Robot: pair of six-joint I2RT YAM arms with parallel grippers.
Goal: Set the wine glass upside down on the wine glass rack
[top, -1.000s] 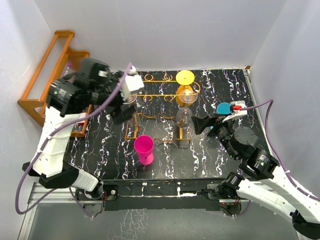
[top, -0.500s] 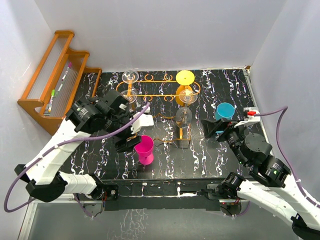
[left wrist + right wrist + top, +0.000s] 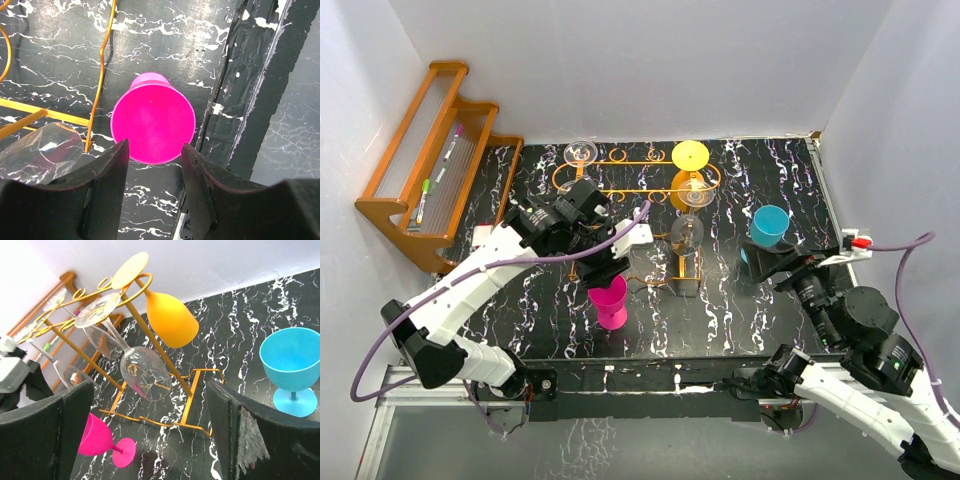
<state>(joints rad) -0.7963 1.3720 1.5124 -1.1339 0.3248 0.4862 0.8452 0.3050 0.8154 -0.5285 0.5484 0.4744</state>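
The bench (image 3: 740, 330) is the biggest thing. It is black with white squiggly lines.

Two robot arms sit at its near edge. The left arm (image 3: 470, 280) bends in over the middle of the bench. The right arm (image 3: 860, 340) is over on the right side.

A brown wooden rack (image 3: 410, 170) with steps leans at the far left, on the black top.

The wine glass rack (image 3: 638, 161) is made of thin gold wire. It stands on the far middle part of the bench.

The left pincer (image 3: 155, 150) points down, right over the pink wine glass (image 3: 152, 122). Its two fingers are about half way apart. The near rim of the glass shows between them. I cannot tell if they touch it.

The right pincer (image 3: 147, 390) is spread wide and has nothing in it.

The pink wine glass stands on its foot on the bench with its mouth up. It is just in front of the gold rack, not on it.

A blue glass (image 3: 770, 222) stands on its foot to the right of the rack.

An orange glass (image 3: 172, 320) hangs upside down from the rack. Clear glasses (image 3: 145, 372) hang upside down there too.
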